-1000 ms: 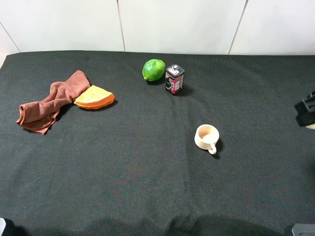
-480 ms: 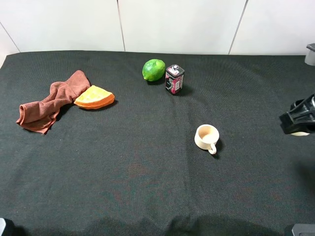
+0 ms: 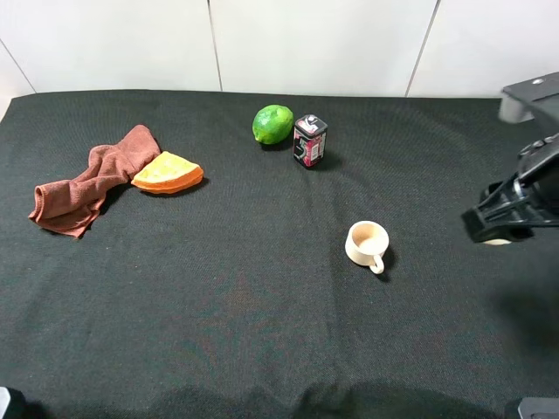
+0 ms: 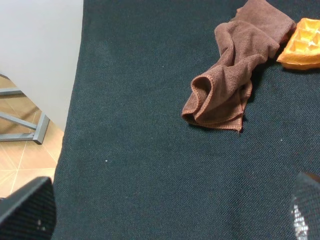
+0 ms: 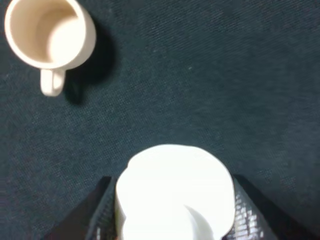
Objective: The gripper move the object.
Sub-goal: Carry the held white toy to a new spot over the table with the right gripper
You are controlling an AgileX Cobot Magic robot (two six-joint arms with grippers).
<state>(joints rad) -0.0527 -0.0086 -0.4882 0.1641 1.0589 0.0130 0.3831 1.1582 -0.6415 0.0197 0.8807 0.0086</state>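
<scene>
Carrying is the step you are in, by my reading. From the high camera, your right gripper [image 3: 509, 218] hangs over the right side of the black table [image 3: 262, 305], and a sliver of the cream bulb [image 3: 498, 241] peeks out under its tip. The mug [image 3: 367, 243] stands well to the left of it. The lime [image 3: 273, 123] and the small can [image 3: 309, 140] sit side by side at the far middle, and the brown cloth [image 3: 87, 182] lies at the left with the orange slice [image 3: 168, 172] just beside it. The task names no target, so your next move calls for choosing a bare patch, lowering until the bulb rests on the table, and only then letting go. Mind the mug if you head left.

From the left wrist, your left gripper [image 4: 165, 220] has its jaws wide apart with nothing between them, above the table's left edge near the cloth. It plays no part here.

From the right wrist, the bulb fills the gap between the two black fingers [image 5: 247, 212], one on each flank and both apparently pressed against it. I judge the jaws clamped on it. Whether it is clear of the table, this view does not tell. The mug stands apart from it, upright.
</scene>
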